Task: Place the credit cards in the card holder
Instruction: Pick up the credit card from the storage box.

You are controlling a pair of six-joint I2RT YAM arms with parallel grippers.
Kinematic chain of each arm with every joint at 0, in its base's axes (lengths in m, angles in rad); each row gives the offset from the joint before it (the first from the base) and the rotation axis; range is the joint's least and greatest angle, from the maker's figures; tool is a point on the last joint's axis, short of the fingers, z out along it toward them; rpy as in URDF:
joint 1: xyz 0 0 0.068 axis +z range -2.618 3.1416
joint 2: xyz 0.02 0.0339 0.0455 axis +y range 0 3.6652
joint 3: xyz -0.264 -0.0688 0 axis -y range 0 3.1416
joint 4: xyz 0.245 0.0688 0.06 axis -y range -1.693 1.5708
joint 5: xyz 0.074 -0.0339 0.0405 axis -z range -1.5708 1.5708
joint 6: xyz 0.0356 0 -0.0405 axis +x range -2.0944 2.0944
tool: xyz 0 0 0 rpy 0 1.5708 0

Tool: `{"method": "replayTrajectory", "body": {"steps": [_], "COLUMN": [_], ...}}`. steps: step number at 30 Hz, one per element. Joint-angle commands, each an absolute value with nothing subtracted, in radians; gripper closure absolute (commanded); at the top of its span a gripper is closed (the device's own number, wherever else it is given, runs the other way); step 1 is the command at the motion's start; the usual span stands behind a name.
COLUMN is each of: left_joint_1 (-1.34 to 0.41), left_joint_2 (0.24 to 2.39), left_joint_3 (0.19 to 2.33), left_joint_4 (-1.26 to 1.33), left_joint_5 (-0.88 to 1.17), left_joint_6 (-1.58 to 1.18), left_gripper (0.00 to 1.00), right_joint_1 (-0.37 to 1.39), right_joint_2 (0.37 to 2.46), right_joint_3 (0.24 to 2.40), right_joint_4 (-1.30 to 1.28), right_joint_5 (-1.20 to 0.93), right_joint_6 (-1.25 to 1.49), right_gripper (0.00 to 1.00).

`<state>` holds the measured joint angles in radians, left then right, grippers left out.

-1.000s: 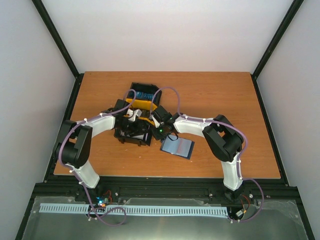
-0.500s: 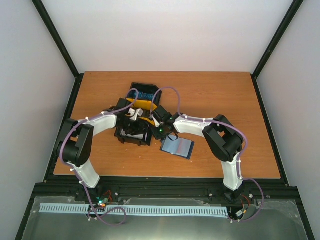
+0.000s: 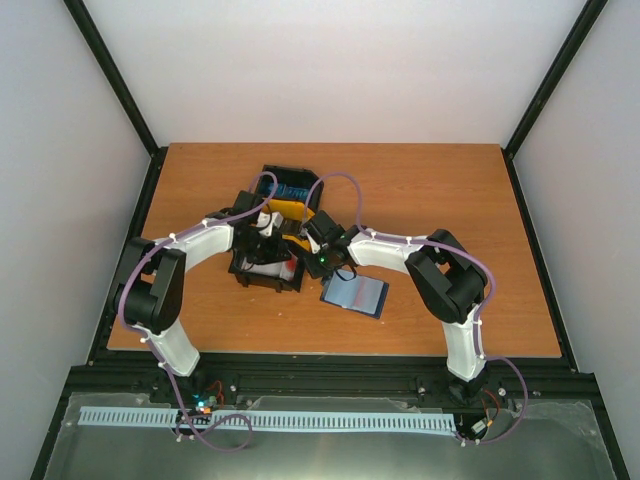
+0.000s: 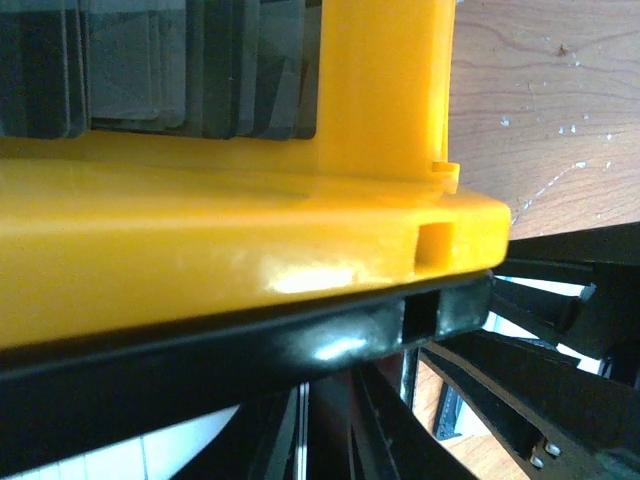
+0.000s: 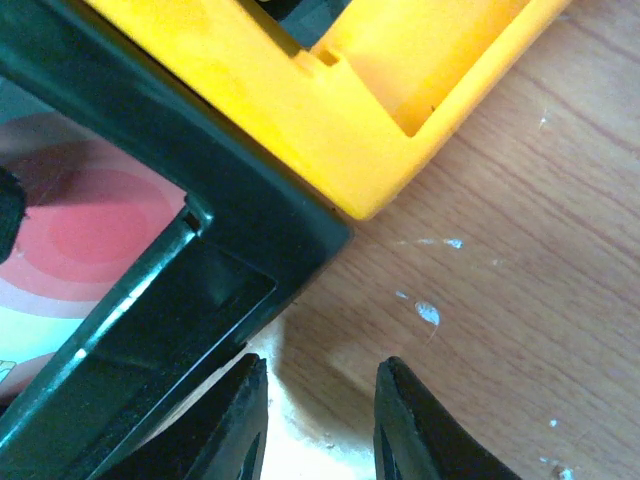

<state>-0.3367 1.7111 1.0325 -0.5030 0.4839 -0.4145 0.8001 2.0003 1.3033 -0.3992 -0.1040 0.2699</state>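
The card holder (image 3: 355,293) lies open on the table, with nothing in it that I can see, to the right of the black-and-yellow bin tray (image 3: 243,270). White credit cards with a red circle (image 3: 268,268) lie in the tray's near compartment and also show in the right wrist view (image 5: 80,230). Blue cards (image 3: 291,190) sit in the far compartment. Dark grey cards (image 4: 150,70) stand behind the yellow divider (image 4: 230,230). My left gripper (image 3: 267,238) is down inside the tray; its jaws are hidden. My right gripper (image 5: 315,420) is open and empty, just off the tray's right corner.
The tray's black wall (image 5: 200,190) and yellow corner (image 5: 350,130) are close to my right fingertips. Bare wood table (image 3: 450,200) lies to the right of the arms. The purple cables arch over the tray.
My left gripper has shifted slightly farther into the tray, and more of the white card in the near compartment shows. The right arm has not moved.
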Motion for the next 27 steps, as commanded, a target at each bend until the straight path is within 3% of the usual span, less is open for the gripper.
{"method": "replayTrajectory", "body": {"steps": [1, 10, 16, 27], "left_joint_1": [-0.337, -0.339, -0.339, -0.339], "left_joint_2": [1.722, 1.732, 1.713, 1.477], "left_joint_3": [1.058, 1.045, 1.039, 1.05], "left_joint_4": [-0.523, -0.521, -0.516, -0.582], "left_joint_5": [0.54, 0.537, 0.502, 0.436], "left_joint_6": [-0.382, -0.361, -0.353, -0.249], "left_gripper": [0.83, 0.8, 0.98, 1.0], "right_joint_1": [0.799, 0.798, 0.787, 0.675], "right_joint_2": [2.011, 2.009, 1.988, 1.794], "right_joint_3": [1.291, 1.288, 1.28, 1.269], "right_joint_4": [-0.382, -0.378, -0.373, -0.381], "right_joint_5": [-0.088, -0.09, -0.092, -0.197], "right_joint_6": [0.278, 0.284, 0.298, 0.286], "right_gripper": [0.7, 0.7, 0.7, 0.66]}}
